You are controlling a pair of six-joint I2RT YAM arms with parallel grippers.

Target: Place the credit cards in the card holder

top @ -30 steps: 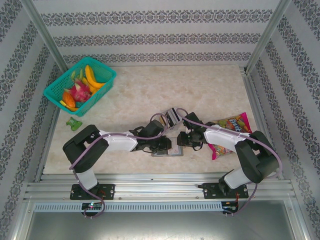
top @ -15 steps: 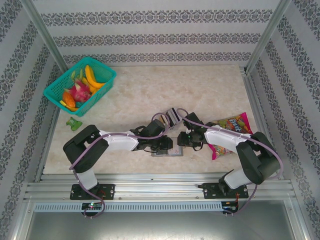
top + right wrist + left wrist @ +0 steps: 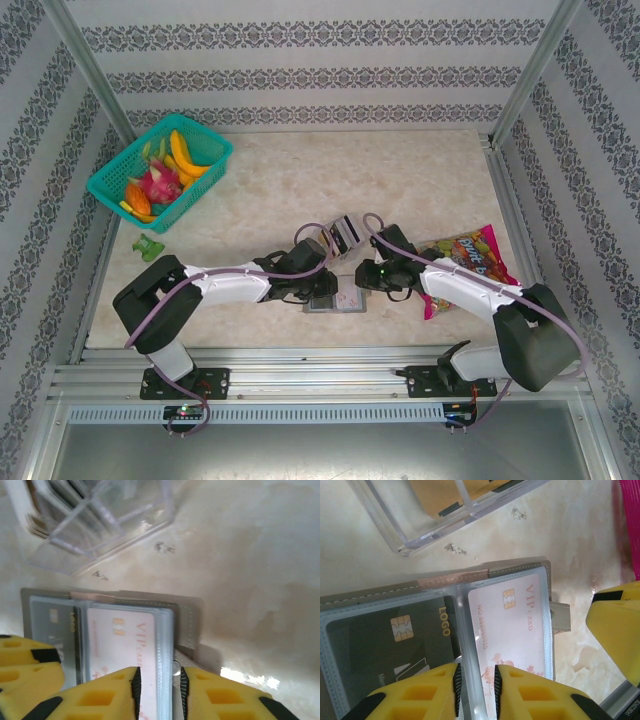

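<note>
The card holder (image 3: 322, 304) lies open on the table, a grey sleeve with clear pockets. In the left wrist view a dark card marked LOGO (image 3: 395, 640) sits in its left pocket and a pale pink VIP card (image 3: 512, 625) in its right pocket. My left gripper (image 3: 476, 692) stands over the clear seam between the two pockets, jaws a narrow gap apart and not clamped. My right gripper (image 3: 157, 695) straddles the right edge of the clear pockets (image 3: 165, 645), jaws also narrowly apart. More cards (image 3: 442, 495) stand in a clear tray (image 3: 345, 232) just behind.
A colourful candy bag (image 3: 470, 250) lies right of the holder, under my right arm. A teal basket (image 3: 200, 160) of toy fruit stands at the back left, with a small green object (image 3: 150, 248) in front of it. Metal rails run along the table's near edge.
The pink card now shows more fully in the holder, where a second ago my left gripper partly covered it. Both arms have shifted: the left elbow swung left and the right elbow swung right and nearer.
</note>
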